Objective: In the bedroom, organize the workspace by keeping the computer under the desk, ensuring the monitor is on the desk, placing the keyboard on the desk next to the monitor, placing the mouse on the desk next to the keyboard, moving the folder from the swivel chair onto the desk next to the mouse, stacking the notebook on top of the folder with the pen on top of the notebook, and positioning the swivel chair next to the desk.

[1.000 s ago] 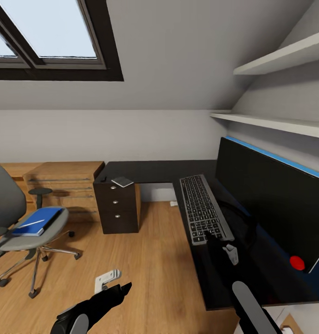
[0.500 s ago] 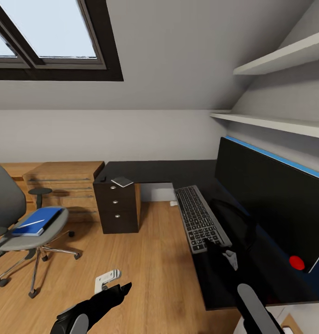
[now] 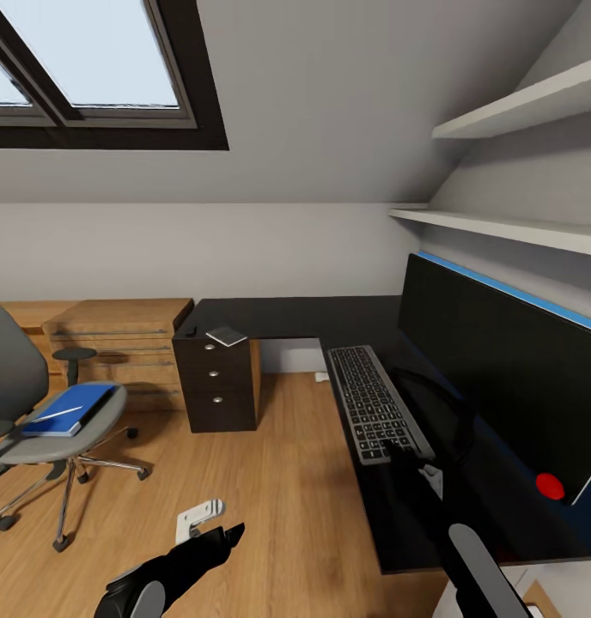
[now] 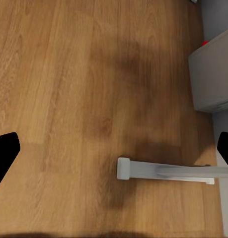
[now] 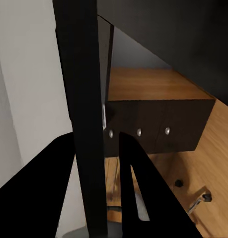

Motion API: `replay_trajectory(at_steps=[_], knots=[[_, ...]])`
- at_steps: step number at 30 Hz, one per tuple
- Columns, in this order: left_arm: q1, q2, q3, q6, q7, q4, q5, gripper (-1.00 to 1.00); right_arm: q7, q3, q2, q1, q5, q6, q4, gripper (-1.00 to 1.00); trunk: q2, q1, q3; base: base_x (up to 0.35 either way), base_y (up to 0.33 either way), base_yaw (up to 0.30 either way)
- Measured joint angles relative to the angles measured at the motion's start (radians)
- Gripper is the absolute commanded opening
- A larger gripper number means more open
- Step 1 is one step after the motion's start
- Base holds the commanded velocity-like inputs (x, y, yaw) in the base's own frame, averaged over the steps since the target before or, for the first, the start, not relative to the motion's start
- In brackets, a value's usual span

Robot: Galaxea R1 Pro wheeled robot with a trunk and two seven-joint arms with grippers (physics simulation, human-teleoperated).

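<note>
Head view: right hand (image 3: 409, 452) grips the keyboard (image 3: 374, 401) at its near end.

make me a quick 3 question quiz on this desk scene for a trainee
1. True or false: the folder lies on the swivel chair.
2. Which gripper is at the near end of the keyboard? A) left gripper B) right gripper
3. Fill in: the small grey notebook lies on the desk, above its ___ unit.

Key: 1 true. 2 B; the right wrist view shows its fingers either side of a dark slab seen edge-on. 3 drawer.
</note>
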Motion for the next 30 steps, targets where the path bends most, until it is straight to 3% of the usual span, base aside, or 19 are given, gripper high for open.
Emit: replay_trajectory(at_steps=[30], knots=[[0.000, 0.002, 0.002, 0.000, 0.000, 0.004, 0.000, 1.00, -0.004, 0.000, -0.001, 0.000, 0.001, -0.004, 0.008, -1.00, 0.000, 0.000, 0.000, 0.031, 0.000, 0.000]])
